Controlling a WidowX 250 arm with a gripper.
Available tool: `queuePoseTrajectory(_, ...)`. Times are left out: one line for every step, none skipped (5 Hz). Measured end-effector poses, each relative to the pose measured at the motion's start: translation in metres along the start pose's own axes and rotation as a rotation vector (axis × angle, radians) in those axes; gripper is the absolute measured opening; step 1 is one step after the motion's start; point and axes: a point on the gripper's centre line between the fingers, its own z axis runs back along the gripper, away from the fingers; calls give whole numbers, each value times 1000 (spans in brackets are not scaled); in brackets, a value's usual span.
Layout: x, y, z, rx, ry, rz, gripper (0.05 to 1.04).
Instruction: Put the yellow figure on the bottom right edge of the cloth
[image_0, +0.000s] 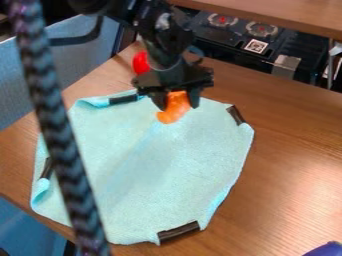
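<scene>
Wooden table (287, 145), blue cloth (150, 165); the gripper (177, 103) clasps an orange figure (174, 113), and from it the cloth's bottom right edge (210, 207) lies toward me, slightly right.

Black arm (162, 44); tool (177, 106) downward, clamped

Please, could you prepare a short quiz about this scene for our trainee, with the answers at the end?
1. Multiple choice: what colour is the figure held in the claw? a) green b) orange c) purple
2. True or false: the red object lies outside the cloth.
3. Fill in the number: along the cloth's edge, ____ dark strips can be seen.
Key: 1 b; 2 true; 3 four
</scene>
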Motion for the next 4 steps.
queuePoseTrajectory(16,25,-5,30,-56,63,642)
queuePoseTrajectory(19,33,-20,58,-40,100,642)
queuePoseTrajectory(29,39,-24,66,-49,130,642)
queuePoseTrajectory(9,42,-27,71,-7,89,642)
